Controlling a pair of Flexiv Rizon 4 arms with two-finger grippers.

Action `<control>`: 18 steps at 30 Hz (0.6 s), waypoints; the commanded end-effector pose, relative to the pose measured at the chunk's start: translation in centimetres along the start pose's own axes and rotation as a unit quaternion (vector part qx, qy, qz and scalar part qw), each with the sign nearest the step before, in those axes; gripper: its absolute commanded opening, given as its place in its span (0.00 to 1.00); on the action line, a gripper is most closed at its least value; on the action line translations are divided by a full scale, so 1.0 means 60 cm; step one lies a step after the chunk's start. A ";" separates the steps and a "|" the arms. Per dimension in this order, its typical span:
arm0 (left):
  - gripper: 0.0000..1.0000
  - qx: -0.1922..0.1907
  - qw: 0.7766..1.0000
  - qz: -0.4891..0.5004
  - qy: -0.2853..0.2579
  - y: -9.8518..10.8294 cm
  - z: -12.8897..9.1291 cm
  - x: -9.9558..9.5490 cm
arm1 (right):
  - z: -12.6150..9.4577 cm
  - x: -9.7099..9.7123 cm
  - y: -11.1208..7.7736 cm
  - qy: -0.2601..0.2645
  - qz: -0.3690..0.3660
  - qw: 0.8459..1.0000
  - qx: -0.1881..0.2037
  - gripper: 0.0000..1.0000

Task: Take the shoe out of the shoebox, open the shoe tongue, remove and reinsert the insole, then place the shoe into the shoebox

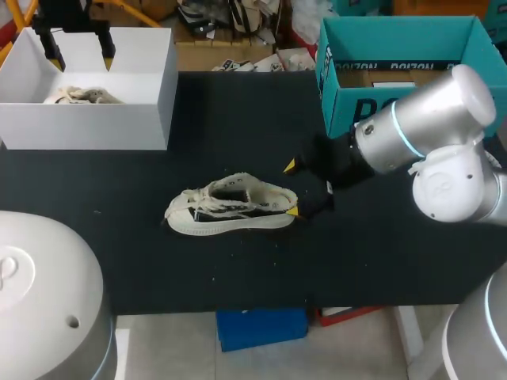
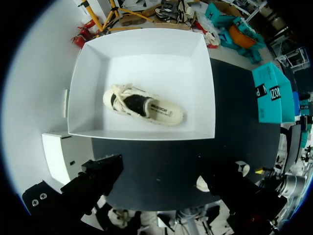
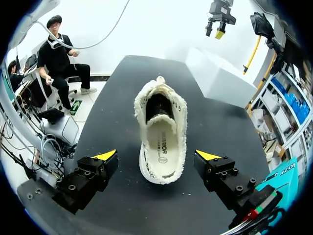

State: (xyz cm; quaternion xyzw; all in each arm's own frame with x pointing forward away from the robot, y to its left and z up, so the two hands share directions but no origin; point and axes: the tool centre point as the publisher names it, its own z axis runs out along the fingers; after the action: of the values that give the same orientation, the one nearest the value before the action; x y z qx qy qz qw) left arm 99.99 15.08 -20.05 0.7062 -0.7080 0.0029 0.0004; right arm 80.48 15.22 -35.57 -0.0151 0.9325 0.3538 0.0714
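Note:
A cream low shoe (image 1: pixel 234 207) lies upright on the black table (image 1: pixel 238 119), toe to the left. My right gripper (image 1: pixel 291 188) stands open at its heel, one yellow tip on each side. In the right wrist view the shoe (image 3: pixel 161 132) points away, its heel between the fingers of the right gripper (image 3: pixel 156 155), and neither finger touches it. The white shoebox (image 1: pixel 87 127) at the back left holds a second cream shoe (image 2: pixel 144 105). My left gripper (image 1: pixel 79 51) hangs open above the box, well clear of that shoe, and nothing is between the fingers of this left gripper (image 2: pixel 161 174).
A teal cardboard box (image 1: pixel 404 71) stands open at the back right, close behind my right arm. Bare black table lies between the white shoebox (image 3: pixel 225 78) and the shoe, and in front of the shoe to the near edge.

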 end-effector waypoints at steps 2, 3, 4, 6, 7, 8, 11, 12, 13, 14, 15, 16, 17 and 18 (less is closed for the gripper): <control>1.00 -0.001 1.000 -0.001 -0.001 0.000 -0.001 0.000 | 0.017 -0.014 -0.011 0.002 0.003 1.000 -0.008 1.00; 1.00 -0.001 1.000 -0.001 -0.001 0.000 -0.001 0.000 | 0.019 -0.015 -0.014 0.003 0.005 1.000 -0.008 1.00; 1.00 -0.001 1.000 -0.001 -0.001 0.000 -0.001 0.000 | 0.021 -0.016 -0.016 0.004 0.005 1.000 -0.008 1.00; 1.00 -0.001 1.000 -0.001 -0.001 0.000 -0.001 0.000 | 0.026 -0.017 -0.022 0.007 0.008 1.000 -0.009 1.00; 1.00 -0.001 1.000 -0.001 -0.001 0.000 -0.001 0.000 | 0.028 -0.017 -0.025 0.008 0.009 1.000 -0.009 1.00; 1.00 -0.001 1.000 -0.001 -0.001 0.000 -0.001 0.000 | 0.030 -0.017 -0.029 0.009 0.012 1.000 -0.010 1.00; 1.00 -0.001 1.000 -0.001 -0.001 0.000 -0.001 0.000 | 0.032 -0.018 -0.034 0.005 0.013 1.000 -0.018 1.00; 1.00 -0.001 1.000 -0.001 -0.001 0.000 -0.001 0.000 | 0.032 -0.018 -0.035 0.004 0.013 1.000 -0.018 1.00; 1.00 -0.001 1.000 -0.001 -0.001 0.000 -0.001 0.000 | 0.033 -0.019 -0.037 0.004 0.014 1.000 -0.020 1.00; 1.00 -0.001 1.000 -0.001 -0.001 0.000 -0.001 0.000 | 0.033 -0.020 -0.039 0.004 0.014 1.000 -0.020 1.00; 1.00 -0.001 1.000 -0.001 -0.001 0.000 -0.001 0.000 | 0.034 -0.021 -0.039 0.003 0.014 1.000 -0.020 1.00; 1.00 -0.001 1.000 -0.001 -0.001 0.000 -0.001 0.000 | 0.037 -0.022 -0.040 0.003 0.015 1.000 -0.022 1.00; 1.00 -0.001 1.000 -0.001 -0.001 0.000 -0.001 0.000 | 0.039 -0.023 -0.042 0.004 0.016 1.000 -0.023 1.00; 1.00 -0.001 1.000 -0.001 -0.001 0.000 -0.001 0.000 | 0.042 -0.024 -0.044 0.005 0.017 1.000 -0.024 1.00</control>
State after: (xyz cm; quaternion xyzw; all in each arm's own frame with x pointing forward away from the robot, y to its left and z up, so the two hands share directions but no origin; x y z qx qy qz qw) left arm 99.99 15.08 -20.05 0.7062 -0.7080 0.0029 0.0004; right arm 82.20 14.70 -38.33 -0.0028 0.9258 0.3732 0.0603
